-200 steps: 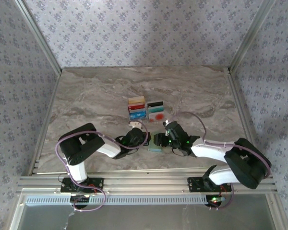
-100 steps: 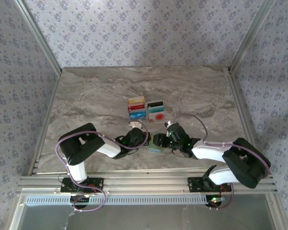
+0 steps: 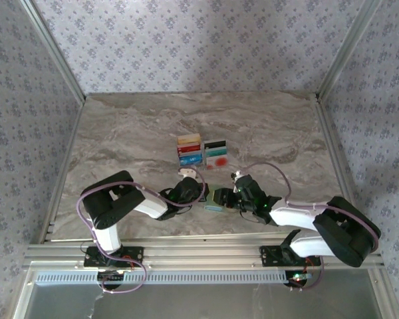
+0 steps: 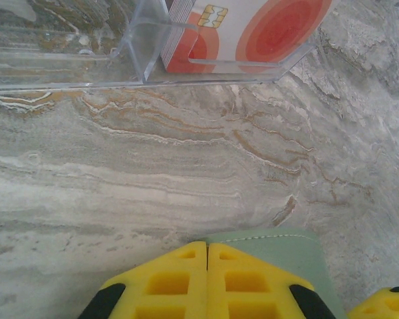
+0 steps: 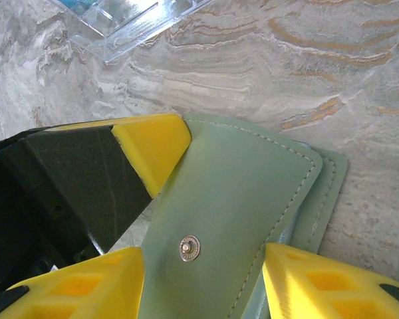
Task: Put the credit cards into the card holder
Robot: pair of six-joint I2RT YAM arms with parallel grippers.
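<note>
Prepping the pale sage-green leather card holder (image 3: 216,196), lower middle of frame
Left hand (image 4: 207,249) clenched at its edge, probably steadying it; right hand (image 5: 205,254) straddling the flap (image 5: 233,199), can't tell if gripping.

Open tabletop (image 3: 120,139) either side — a clear tray (image 4: 66,66) stands beyond the card holder (image 5: 239,179).

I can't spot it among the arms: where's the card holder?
In the top view the card holder lies centre-front, between the left gripper and the right gripper, nearer the arm bases than the cards.
</note>
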